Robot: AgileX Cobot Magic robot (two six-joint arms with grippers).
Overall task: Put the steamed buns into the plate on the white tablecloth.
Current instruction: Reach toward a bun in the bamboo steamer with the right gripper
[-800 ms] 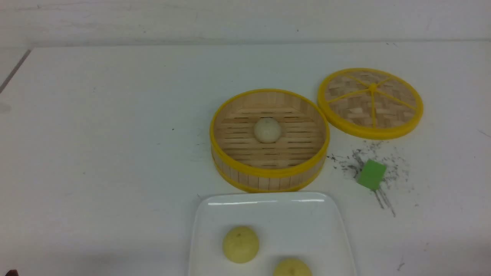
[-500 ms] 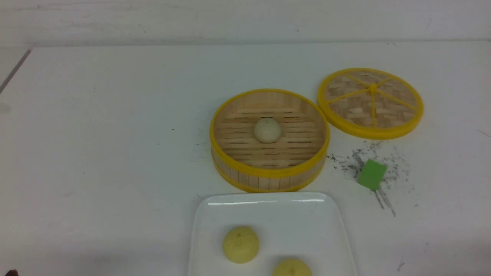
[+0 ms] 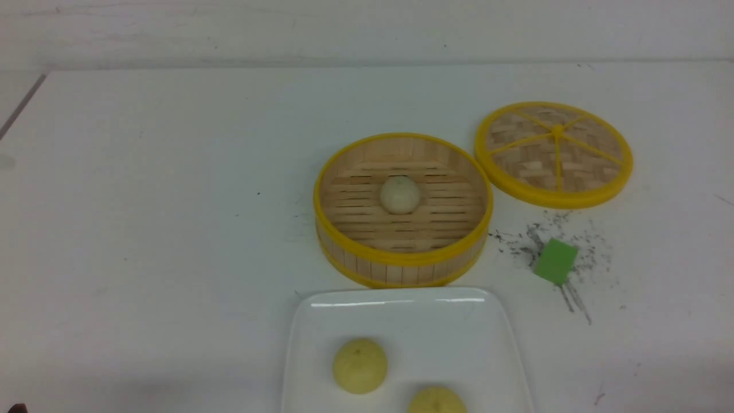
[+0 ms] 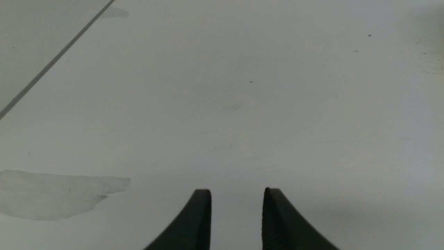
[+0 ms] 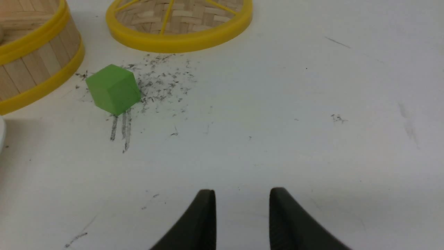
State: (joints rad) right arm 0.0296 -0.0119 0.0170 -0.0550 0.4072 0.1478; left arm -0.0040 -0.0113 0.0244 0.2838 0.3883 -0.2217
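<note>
Low over the white tablecloth (image 4: 242, 104), left jaws and right jaws, both narrowly apart and empty.

Broad passage was offered over the left half of the white tablecloth (image 3: 143, 201), which was seen bare. The middle was taken up by the uncovered steamer (image 3: 401, 269), its off-white bun (image 3: 399, 194) exposed from above, with the plate (image 3: 401, 321) set just beside its near wall. On the right, the way was narrowed by the woven lid (image 3: 533, 166) and the green cube (image 3: 555, 261); bare cloth was seen beyond them.
</note>
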